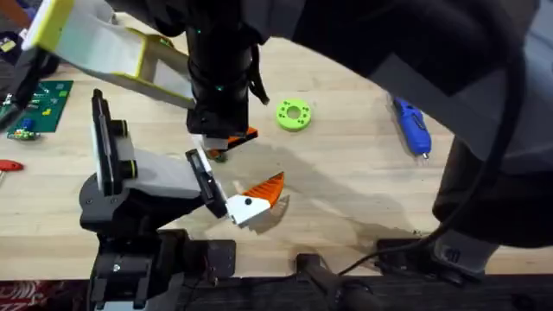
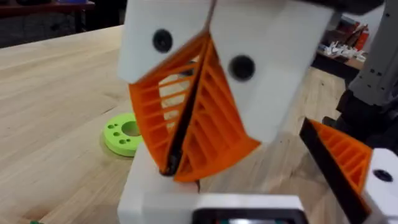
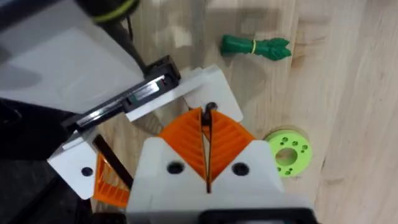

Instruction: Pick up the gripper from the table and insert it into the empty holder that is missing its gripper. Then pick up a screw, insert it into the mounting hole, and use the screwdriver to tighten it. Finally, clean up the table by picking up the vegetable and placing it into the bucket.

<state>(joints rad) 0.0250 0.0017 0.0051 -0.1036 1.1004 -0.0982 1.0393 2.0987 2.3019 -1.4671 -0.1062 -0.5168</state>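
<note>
From overhead we see the holder (image 1: 204, 179) on its stand at the near left, with one gripper (image 1: 250, 206) at its tip, white base and orange face turned to the right; we cannot tell whether it is fully seated or whether a second one belongs beside it. The right gripper (image 1: 222, 142) hangs just beyond the holder, the green ring (image 1: 294, 114) lies farther right, and the screwdriver (image 1: 413, 126) lies alone at the far right, so we judge the screw and tightening steps not yet begun. In the left wrist view the right gripper (image 2: 176, 167) has its orange pads pressed together with nothing we can make out between them; the ring (image 2: 123, 134) sits beyond on the table and the holder's orange-faced gripper (image 2: 343, 155) stands just beside. In the right wrist view the right gripper (image 3: 205, 122) has its pads pressed together, poised above the holder (image 3: 144, 92), and the vegetable (image 3: 255, 46) lies on the bare table, so we judge the clean-up is left too.
</note>
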